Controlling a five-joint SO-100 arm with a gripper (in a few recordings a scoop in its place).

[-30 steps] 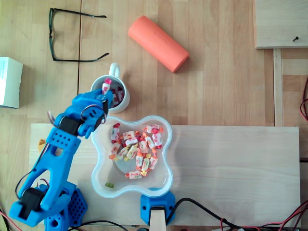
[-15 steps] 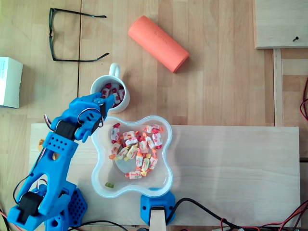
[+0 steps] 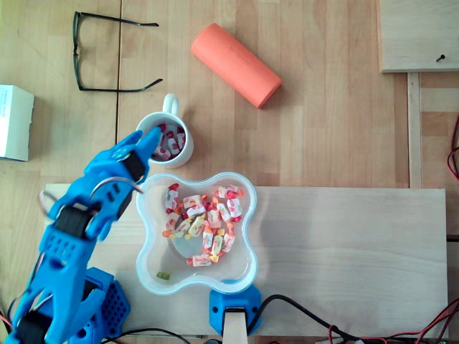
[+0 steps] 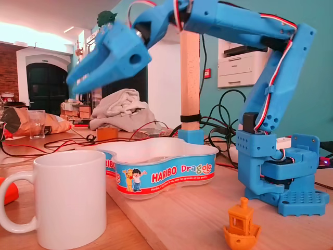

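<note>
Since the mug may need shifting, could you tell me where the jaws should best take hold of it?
Probably the rim wall of the white mug, from above, one jaw inside: it stands upright, open-topped. Its handle points away from the bowl, harder to reach.

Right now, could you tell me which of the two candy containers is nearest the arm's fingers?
The white mug: in the overhead view the open fingers hang over its left rim, beside the Haribo tub.
</note>
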